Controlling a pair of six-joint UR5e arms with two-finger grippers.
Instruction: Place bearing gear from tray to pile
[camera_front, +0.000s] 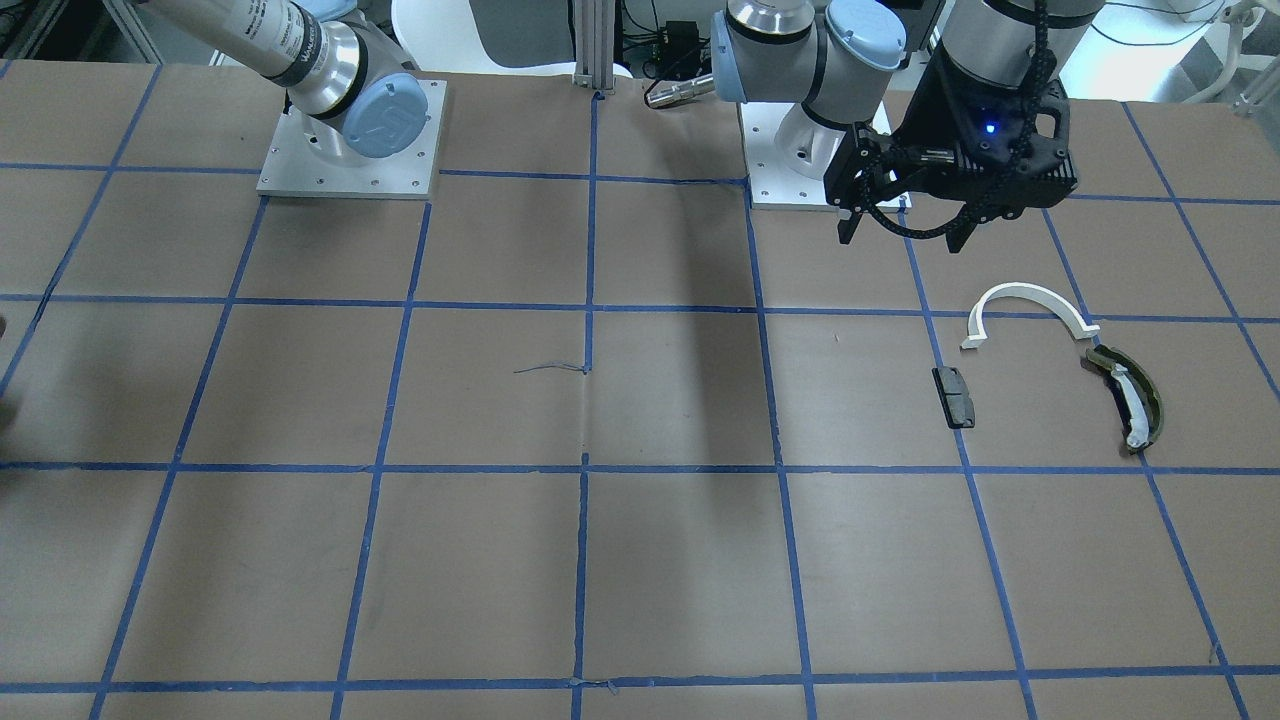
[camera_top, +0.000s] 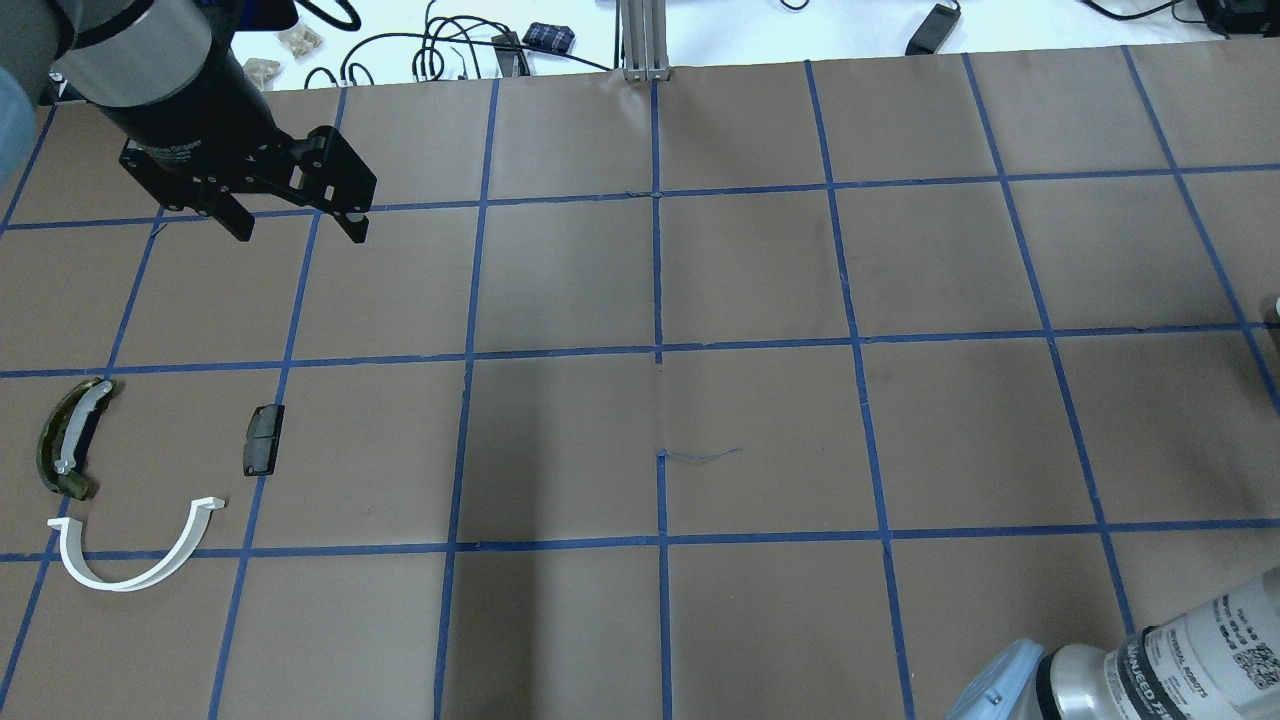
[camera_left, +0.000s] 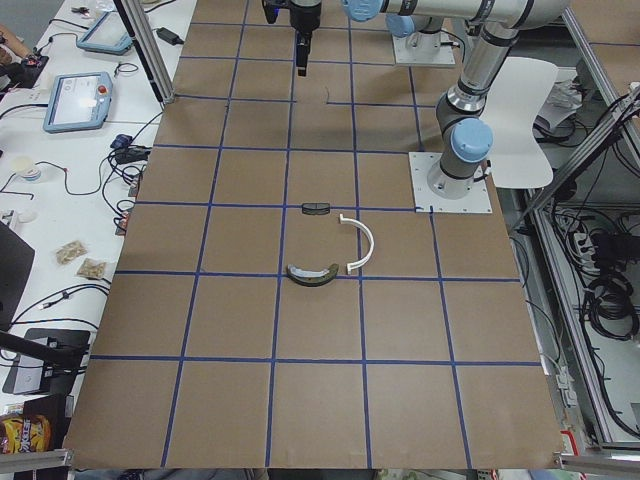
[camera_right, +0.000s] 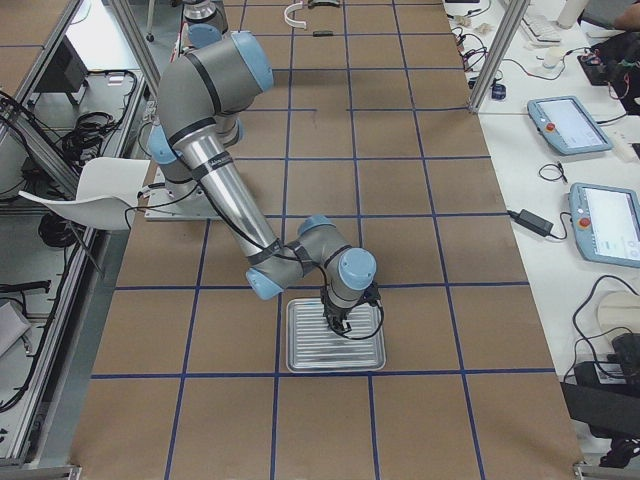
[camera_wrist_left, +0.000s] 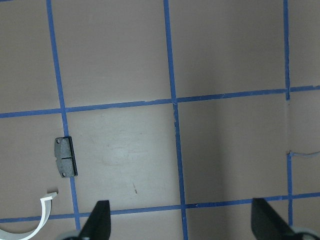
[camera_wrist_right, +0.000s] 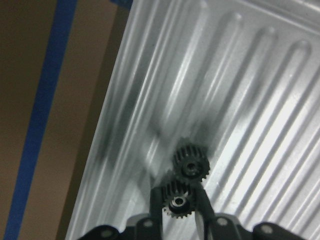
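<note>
The ribbed metal tray (camera_right: 308, 356) lies on the table by my right arm. In the right wrist view my right gripper (camera_wrist_right: 179, 205) stands over the tray (camera_wrist_right: 240, 90), its two fingers pressed on either side of a small dark bearing gear (camera_wrist_right: 177, 201). A second dark gear shape (camera_wrist_right: 190, 164) shows just beyond it. The pile lies far off by my left arm: a white half-ring (camera_top: 120, 585), a dark block (camera_top: 263, 440) and an olive-green curved piece (camera_top: 62, 450). My left gripper (camera_top: 295, 228) hangs open and empty above the table, beyond the pile.
The table is brown paper with a blue tape grid (camera_top: 657, 345). The left wrist view shows the dark block (camera_wrist_left: 65, 157) and one end of the half-ring (camera_wrist_left: 44, 220). Arm base plates (camera_front: 350, 140) stand at the robot's edge. Tablets and cables lie on side benches.
</note>
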